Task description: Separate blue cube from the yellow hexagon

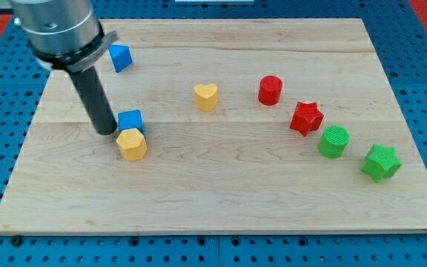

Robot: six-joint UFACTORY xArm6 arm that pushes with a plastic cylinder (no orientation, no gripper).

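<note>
The blue cube (131,121) sits at the board's left middle, touching the yellow hexagon (132,144) just below it. My tip (107,131) rests on the board right beside the blue cube's left side, close to touching it. The dark rod rises from there to the arm's grey body at the view's top left.
A second blue block (120,57) lies near the top left. A yellow heart (207,96), red cylinder (270,90), red star (306,118), green cylinder (334,142) and green star (381,162) run rightwards across the wooden board (221,200).
</note>
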